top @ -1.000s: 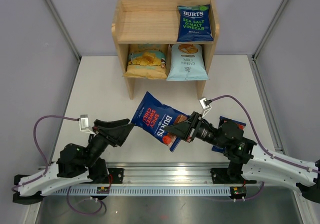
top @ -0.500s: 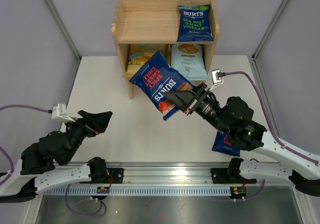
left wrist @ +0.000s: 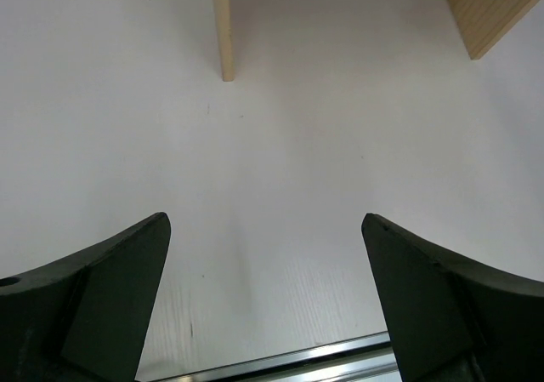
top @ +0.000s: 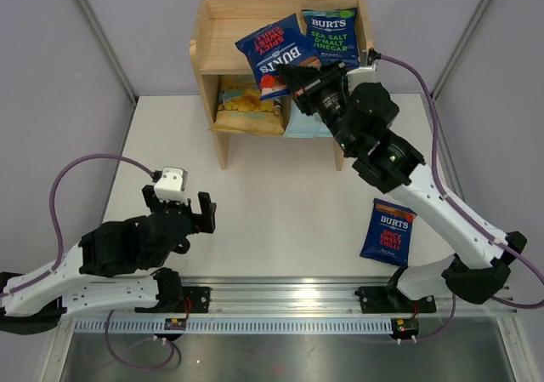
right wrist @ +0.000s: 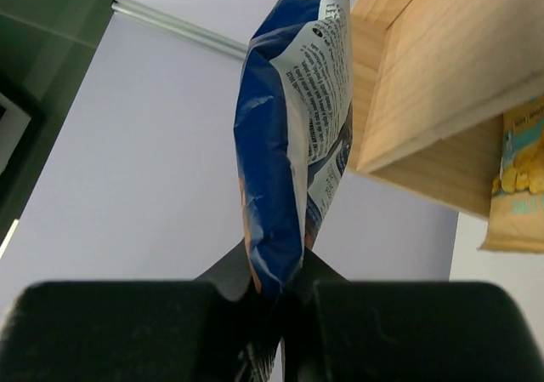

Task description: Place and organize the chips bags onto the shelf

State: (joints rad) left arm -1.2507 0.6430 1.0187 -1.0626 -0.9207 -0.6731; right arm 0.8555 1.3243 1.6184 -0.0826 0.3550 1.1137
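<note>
The right pincer [top: 287, 77], in the upper middle of the overhead frame, is clamped on the lower edge of a dark blue bag [top: 274, 48]. Its label reads "BURTS" and "SPICY SWEET CHILLI". In the right wrist view the black fingers [right wrist: 234, 273] pinch the crimped seam and the bag [right wrist: 293, 144] stands up from them, small print on its back too fine to read. The bag hangs tilted over the middle of the upper tier of the shelf [top: 212, 54]; whether it touches the wood cannot be told. Just right of it stands the "BURTS SEA SALT & MALT VINEGAR" bag [top: 333, 35]. On the lower tier lies the yellow-and-teal bag [top: 246, 103], with the pale cassava bag [top: 299, 127] mostly hidden behind the arm. A third "BURTS SPICY SWEET CHILLI" bag [top: 389, 230] lies flat on the table [top: 280, 195] at lower right.

The left pincer [top: 178, 208], at lower left, has its jaws wide apart and holds nothing.

Half a second ago the held bag was in front of the lower tier; a second ago both pincers met at it in mid-frame
</note>
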